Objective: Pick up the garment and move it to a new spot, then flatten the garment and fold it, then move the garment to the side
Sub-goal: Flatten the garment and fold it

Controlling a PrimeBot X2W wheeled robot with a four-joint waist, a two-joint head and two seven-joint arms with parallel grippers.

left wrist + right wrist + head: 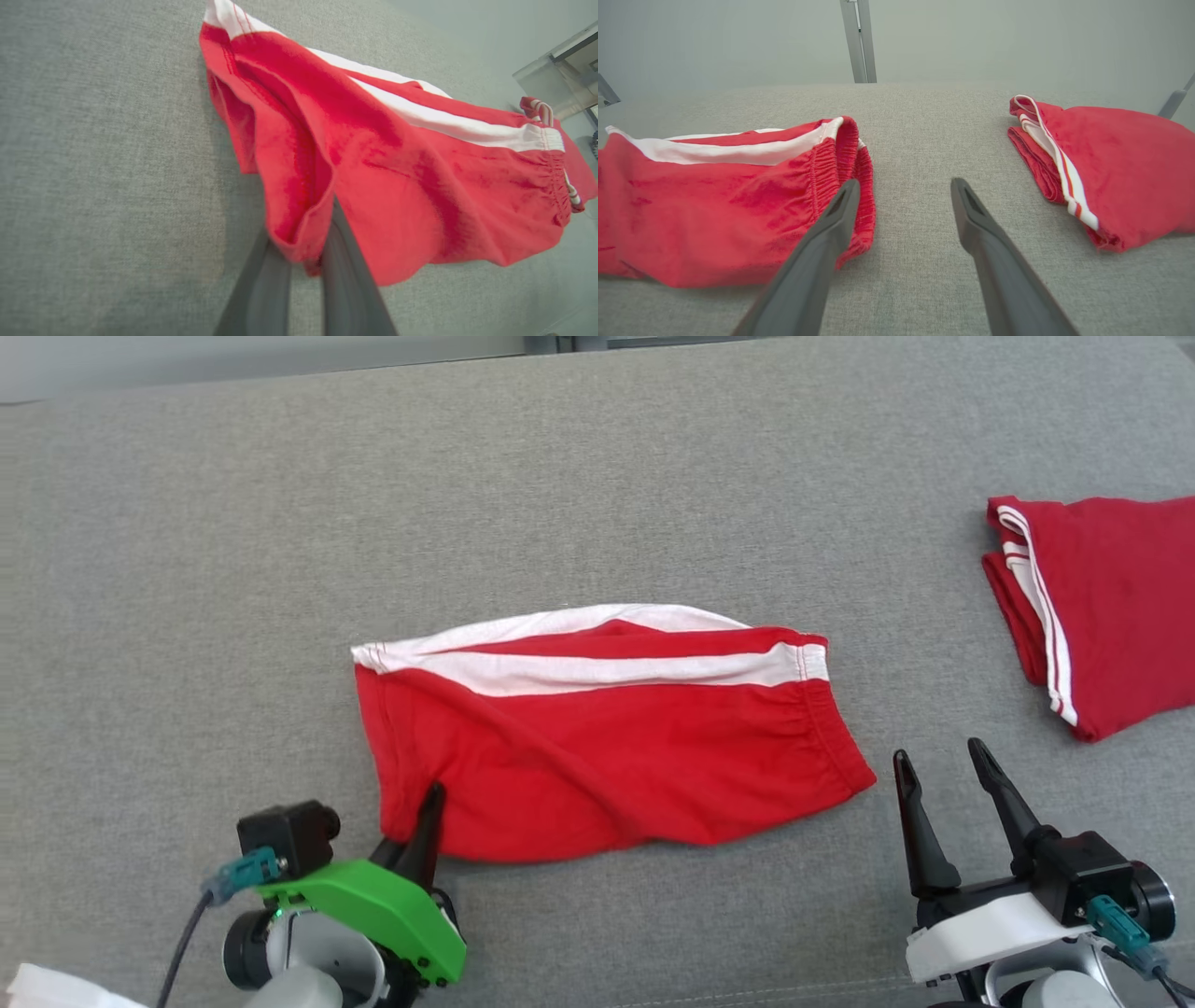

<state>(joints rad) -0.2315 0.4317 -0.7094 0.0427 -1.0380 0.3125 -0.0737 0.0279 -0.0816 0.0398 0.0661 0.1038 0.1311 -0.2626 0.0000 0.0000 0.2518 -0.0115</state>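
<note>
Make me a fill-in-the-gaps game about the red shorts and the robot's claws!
1. The left claw is ____ on an edge of the red cloth shorts with white stripes.
2. The right claw is ____ and holds nothing.
3. The folded red cloth garment lies nearer the ____ claw.
4. Everything lies on a ____ fabric surface.

Missing words: shut; open; right; grey.
</note>
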